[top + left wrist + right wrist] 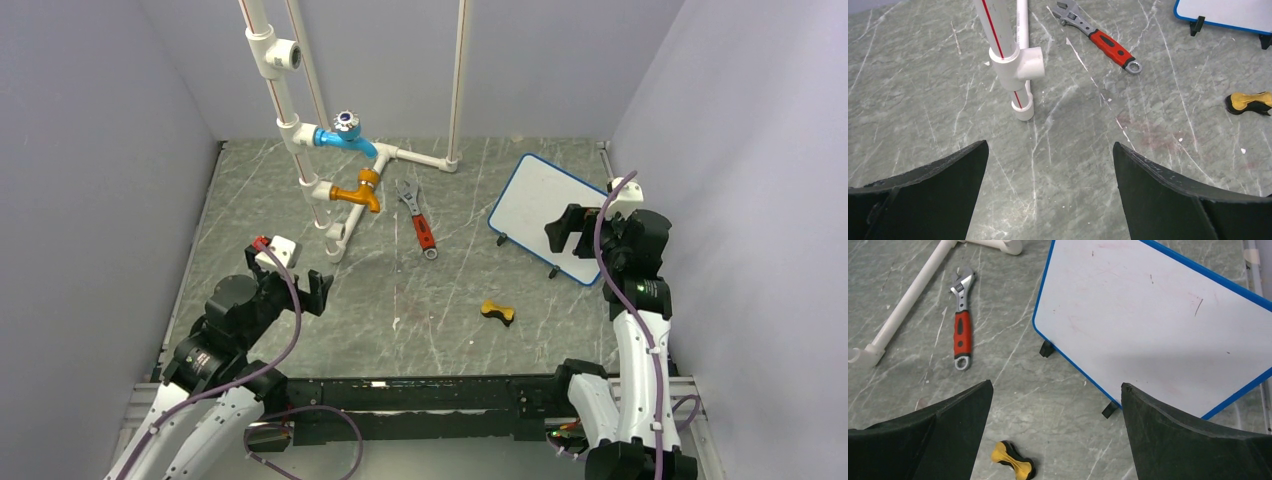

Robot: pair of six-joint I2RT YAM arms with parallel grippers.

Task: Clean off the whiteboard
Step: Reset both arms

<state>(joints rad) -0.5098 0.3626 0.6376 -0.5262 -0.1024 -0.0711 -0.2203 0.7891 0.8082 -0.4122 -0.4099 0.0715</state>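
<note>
The whiteboard [548, 210] has a blue frame and small black feet and stands at the right rear of the table. In the right wrist view its face [1148, 325] is white with faint pink smudges and a few small dark specks. A corner of it shows in the left wrist view [1228, 12]. A yellow and black eraser [497, 312] lies on the table in front of the board; it also shows in the right wrist view [1013, 465] and the left wrist view [1249, 102]. My right gripper [572, 228] is open and empty over the board's near edge [1055, 390]. My left gripper [300, 290] is open and empty at the left [1050, 150].
A white PVC pipe rig [330, 190] with a blue tap [345, 135] and an orange tap [360, 192] stands at the middle rear. A red-handled wrench [420, 225] lies beside it. Grey walls close in both sides and the back.
</note>
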